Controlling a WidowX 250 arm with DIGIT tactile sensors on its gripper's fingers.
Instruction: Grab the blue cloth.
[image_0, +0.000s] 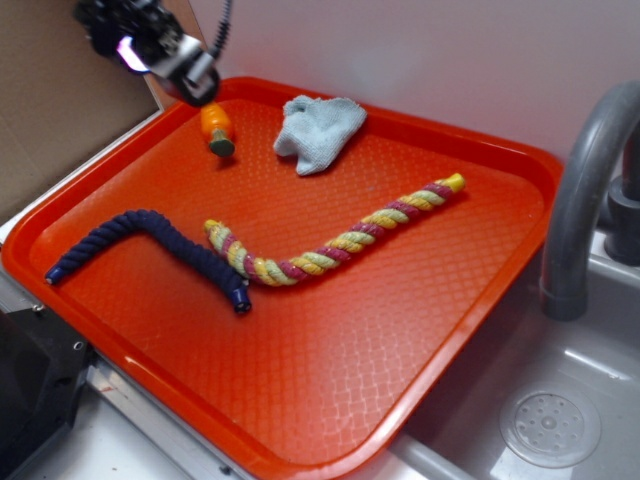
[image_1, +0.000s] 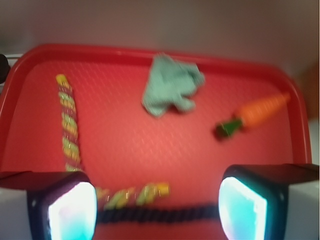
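- The blue cloth (image_0: 318, 132) is found crumpled near the far rim of the red tray (image_0: 400, 380), at about 12 o'clock on the tray in the exterior view.
- The end effector (image_0: 190, 75) is held above the tray's far left corner, at about 10 o'clock, with nothing touched.
- In the wrist view the two lit pads (image_1: 72, 210) are seen wide apart; the end effector (image_1: 157, 212) is open and nothing is held.
- From the end effector (image_1: 157, 212), the cloth (image_1: 171, 89) lies straight ahead, at about 12 o'clock, well apart.
- The cloth's long axis is hard to tell; it appears lumpy and roughly as broad as long.
- The toy carrot (image_1: 255, 115) is placed just beside the cloth at about 4 o'clock, and the striped rope (image_1: 67, 122) at about 8 o'clock.
- A forward reach and descent is judged to be needed.
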